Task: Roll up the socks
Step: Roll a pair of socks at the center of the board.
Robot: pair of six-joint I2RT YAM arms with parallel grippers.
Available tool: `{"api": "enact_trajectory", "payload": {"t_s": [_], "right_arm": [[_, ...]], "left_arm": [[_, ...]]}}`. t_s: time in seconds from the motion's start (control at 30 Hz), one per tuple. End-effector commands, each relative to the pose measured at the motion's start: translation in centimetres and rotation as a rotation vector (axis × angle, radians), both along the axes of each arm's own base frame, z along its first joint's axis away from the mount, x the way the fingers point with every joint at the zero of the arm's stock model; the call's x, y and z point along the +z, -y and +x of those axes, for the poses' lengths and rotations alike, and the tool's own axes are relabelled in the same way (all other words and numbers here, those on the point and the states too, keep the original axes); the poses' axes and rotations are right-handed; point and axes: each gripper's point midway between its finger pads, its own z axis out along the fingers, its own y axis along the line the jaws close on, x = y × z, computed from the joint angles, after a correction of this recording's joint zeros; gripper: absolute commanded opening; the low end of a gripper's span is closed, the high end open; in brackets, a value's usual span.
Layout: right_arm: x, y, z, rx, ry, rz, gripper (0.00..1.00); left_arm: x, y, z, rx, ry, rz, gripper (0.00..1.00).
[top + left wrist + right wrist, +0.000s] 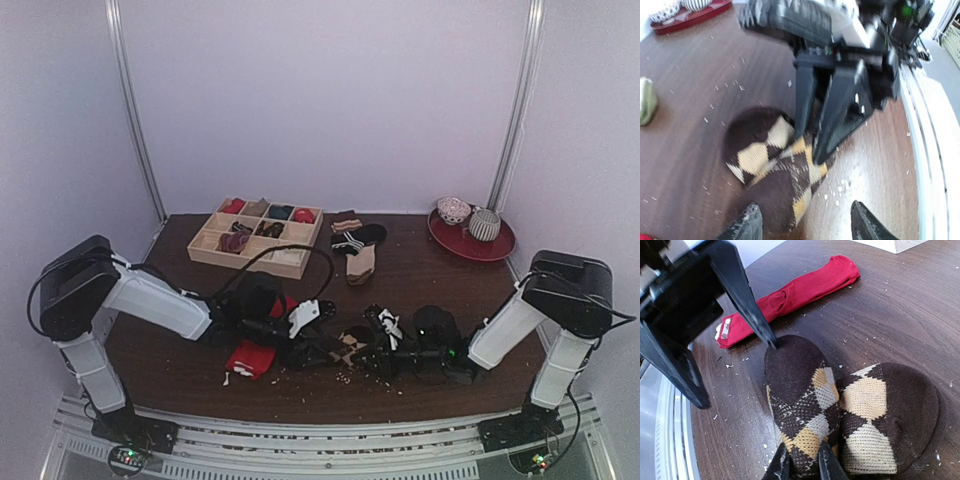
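The dark brown argyle sock (805,390) lies folded on the table, also seen in the left wrist view (770,165) and between the grippers from above (350,345). My right gripper (802,462) is shut, pinching the sock's folded edge; it shows from the left wrist as two dark fingers (832,115) coming down onto the sock. My left gripper (805,206) is open just over the sock's other end; one fingertip (771,342) touches its brown toe. The red sock (795,292) lies loose beyond it, partly under the left arm (250,358).
A wooden divided box (205,245) with rolled socks stands at the back left. A black-and-white striped sock (350,240) and a tan sock (362,265) lie behind. A red plate (500,245) holds patterned balls at the back right. Crumbs litter the table; its front edge (927,165) is close.
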Motion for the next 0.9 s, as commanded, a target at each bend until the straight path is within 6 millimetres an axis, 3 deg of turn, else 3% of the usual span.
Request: {"api": "enact_trajectory", "payload": {"t_s": [0.0, 0.2, 0.63, 0.73, 0.87], "right_arm": [[-8.4, 5.1, -4.9, 0.033, -0.269, -0.29, 0.07], [-8.4, 5.1, -4.7, 0.04, -0.27, -0.287, 0.07], [-8.8, 4.8, -4.8, 0.065, -0.299, -0.287, 0.07], [-8.7, 4.5, -4.9, 0.084, -0.331, -0.273, 0.07], [-8.5, 4.3, -5.2, 0.1, -0.356, -0.261, 0.07]], "left_arm": [[0.5, 0.7, 0.1, -0.025, 0.051, -0.086, 0.61], [-1.4, 1.2, 0.1, -0.049, 0.021, -0.055, 0.62], [-3.3, 2.9, -1.0, -0.145, -0.071, -0.073, 0.59], [-4.2, 3.1, -1.4, -0.166, -0.102, -0.051, 0.47], [-5.0, 3.3, -2.0, -0.184, -0.128, -0.032, 0.21]]}}
